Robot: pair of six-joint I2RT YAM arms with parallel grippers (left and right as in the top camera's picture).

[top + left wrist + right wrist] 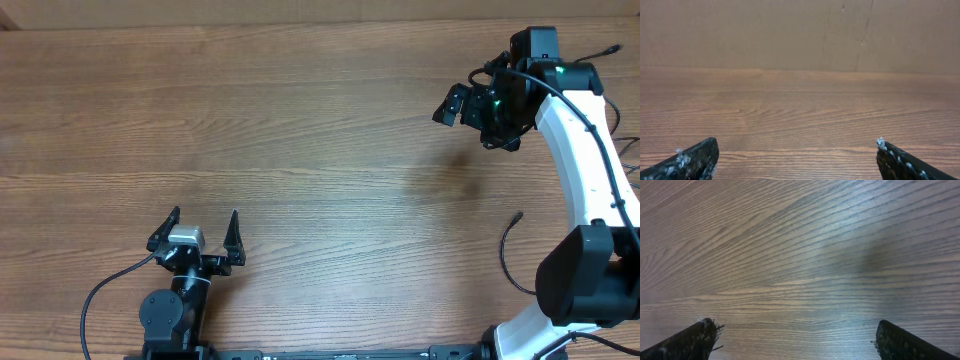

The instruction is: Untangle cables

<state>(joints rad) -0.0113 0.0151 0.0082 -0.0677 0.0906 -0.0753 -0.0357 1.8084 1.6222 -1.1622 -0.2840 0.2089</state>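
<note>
A thin black cable with a small plug end curves out from behind the right arm's base at the lower right. More thin black cords show at the right edge, mostly hidden by the arm. My left gripper is open and empty near the table's front left, far from the cables. My right gripper is open and empty above the bare table at the back right. Both wrist views show only wood between spread fingers, in the left wrist view and the right wrist view. No cable shows in either.
A thicker black wire loops from the left arm's base. The white right arm arches over the table's right side. A brown wall rises behind the far table edge.
</note>
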